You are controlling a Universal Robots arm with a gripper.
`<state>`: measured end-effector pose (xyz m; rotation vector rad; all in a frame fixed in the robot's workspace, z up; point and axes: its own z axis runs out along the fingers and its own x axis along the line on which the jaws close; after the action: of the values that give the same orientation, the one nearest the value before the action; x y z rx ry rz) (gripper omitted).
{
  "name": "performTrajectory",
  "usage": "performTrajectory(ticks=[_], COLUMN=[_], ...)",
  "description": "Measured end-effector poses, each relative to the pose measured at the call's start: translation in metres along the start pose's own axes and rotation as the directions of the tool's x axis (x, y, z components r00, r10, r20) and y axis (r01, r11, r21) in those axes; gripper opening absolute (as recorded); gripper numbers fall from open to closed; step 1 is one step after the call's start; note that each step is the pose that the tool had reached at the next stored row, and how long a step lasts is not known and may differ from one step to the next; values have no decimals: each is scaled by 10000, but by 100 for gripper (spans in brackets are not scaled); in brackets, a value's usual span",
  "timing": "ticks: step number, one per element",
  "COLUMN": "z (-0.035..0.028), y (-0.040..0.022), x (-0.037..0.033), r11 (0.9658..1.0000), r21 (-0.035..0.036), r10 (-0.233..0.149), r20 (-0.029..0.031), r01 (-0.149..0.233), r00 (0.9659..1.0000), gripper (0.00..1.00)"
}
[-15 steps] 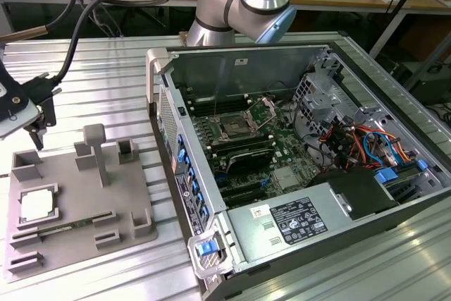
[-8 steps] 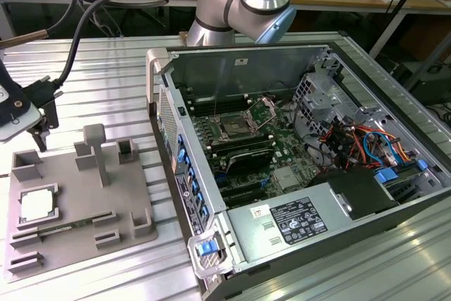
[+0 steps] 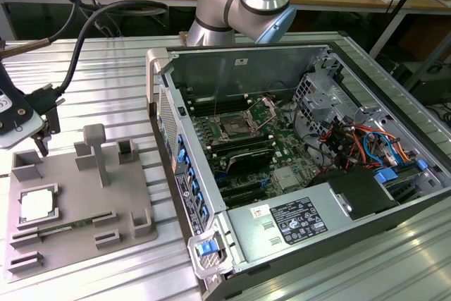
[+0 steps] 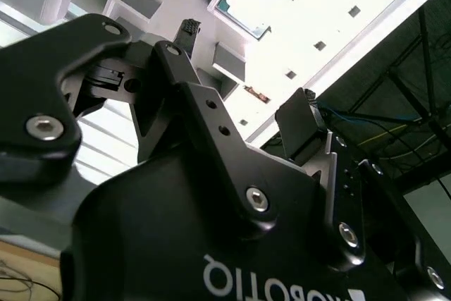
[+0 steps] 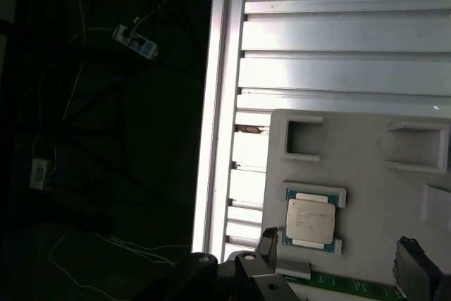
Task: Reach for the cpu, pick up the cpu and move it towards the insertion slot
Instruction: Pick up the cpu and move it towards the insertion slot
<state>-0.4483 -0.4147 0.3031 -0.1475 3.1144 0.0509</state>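
The gripper (image 4: 244, 72) hangs over the grey tray (image 3: 70, 188), its 2 fingers spread wide with nothing between them. The cpu (image 5: 310, 220) lies flat in its holder on that tray, near the fingers, untouched. It is square, so no long side, with edges parallel to the tray's, a pale silvery top and a thin green rim. The insertion slot (image 3: 236, 128) sits well apart, inside the open computer case (image 3: 232, 68).

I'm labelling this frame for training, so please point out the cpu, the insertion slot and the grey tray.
cpu (image 5: 311, 220): first wrist view, middle of its pale metal top.
insertion slot (image 3: 232, 130): exterior view, dark centre of the socket.
grey tray (image 3: 123, 192): exterior view, bare flat part of its base.
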Motion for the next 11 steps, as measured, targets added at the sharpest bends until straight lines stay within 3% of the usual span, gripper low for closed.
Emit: performTrajectory(ticks=[11], z=[64], y=[-2], x=[3], r11=[10000], r21=[1], r10=[0], r20=[-2], r01=[0], r00=[10000], gripper=[73])
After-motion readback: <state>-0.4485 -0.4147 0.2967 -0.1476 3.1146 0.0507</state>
